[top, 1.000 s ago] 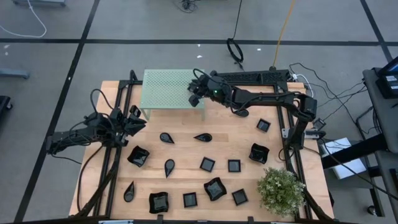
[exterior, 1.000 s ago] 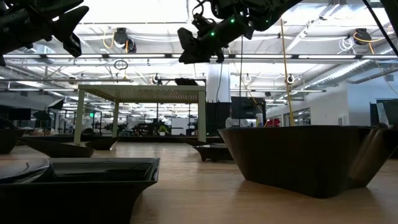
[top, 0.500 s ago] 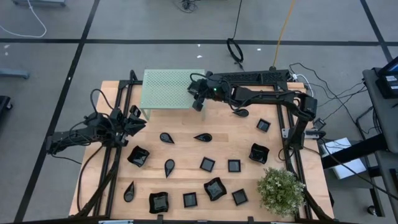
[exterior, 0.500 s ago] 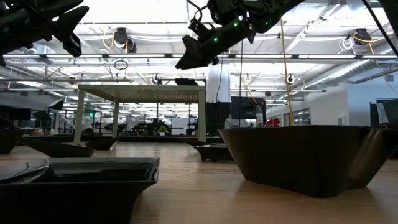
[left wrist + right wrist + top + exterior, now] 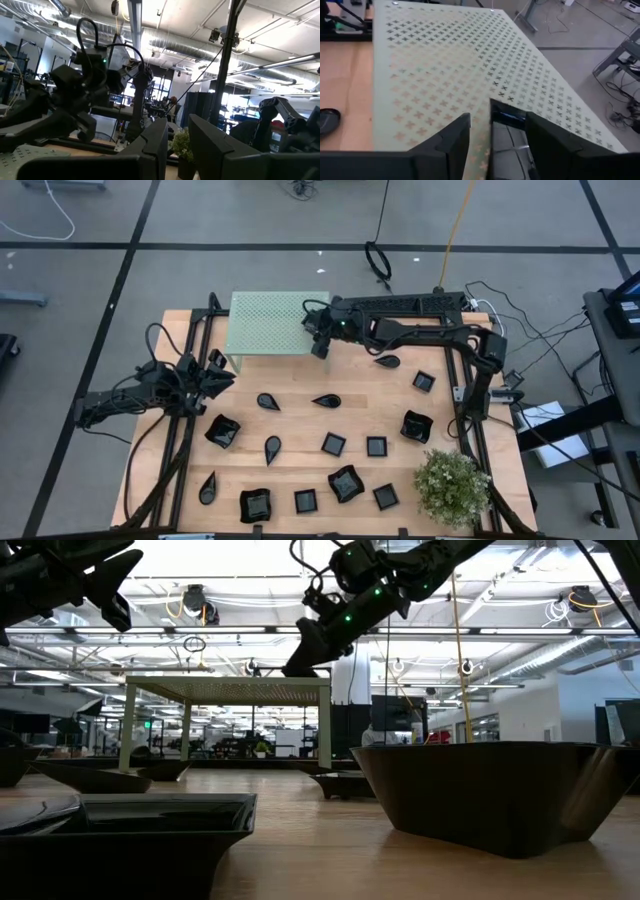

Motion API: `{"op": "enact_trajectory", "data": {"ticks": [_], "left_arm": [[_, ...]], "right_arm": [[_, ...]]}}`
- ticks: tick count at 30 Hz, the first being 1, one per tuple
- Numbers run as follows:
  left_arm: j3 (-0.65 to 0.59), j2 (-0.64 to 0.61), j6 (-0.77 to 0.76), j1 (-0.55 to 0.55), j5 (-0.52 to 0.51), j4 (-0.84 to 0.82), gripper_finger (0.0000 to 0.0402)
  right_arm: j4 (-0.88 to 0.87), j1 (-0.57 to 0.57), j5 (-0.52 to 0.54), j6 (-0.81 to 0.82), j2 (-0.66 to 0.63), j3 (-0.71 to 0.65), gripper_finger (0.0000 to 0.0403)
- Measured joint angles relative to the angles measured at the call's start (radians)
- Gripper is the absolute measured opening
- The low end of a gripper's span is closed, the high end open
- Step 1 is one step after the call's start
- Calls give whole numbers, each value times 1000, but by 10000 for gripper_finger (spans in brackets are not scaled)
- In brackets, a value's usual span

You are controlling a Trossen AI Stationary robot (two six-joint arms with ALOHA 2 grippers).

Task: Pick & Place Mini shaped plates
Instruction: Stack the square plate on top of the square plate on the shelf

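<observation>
Compared with a second ago, we are carrying the right gripper point(image 5: 318, 340) lower, and it is now hanging over the right end of the green perforated platform point(image 5: 262, 320), its fingers point(image 5: 451, 136) still apart around a small square plate point(image 5: 507, 131). We are keeping the left gripper point(image 5: 216, 371) parked at the left edge, fingers apart. The remaining mini shaped plates point(image 5: 333, 444) are lying across the middle and front of the table, leaving open wood between them and the platform.
</observation>
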Motion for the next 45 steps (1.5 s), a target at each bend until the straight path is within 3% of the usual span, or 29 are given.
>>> {"op": "enact_trajectory", "data": {"ticks": [15, 26, 45], "left_arm": [[0, 0, 0, 0, 0, 0, 81], [0, 0, 0, 0, 0, 0, 81], [0, 0, 0, 0, 0, 0, 81]], "right_arm": [[-74, -6, 26, -19, -1, 0, 119], [-75, -7, 28, -36, -1, 0, 7], [-24, -4, 54, -41, -1, 0, 1]]}}
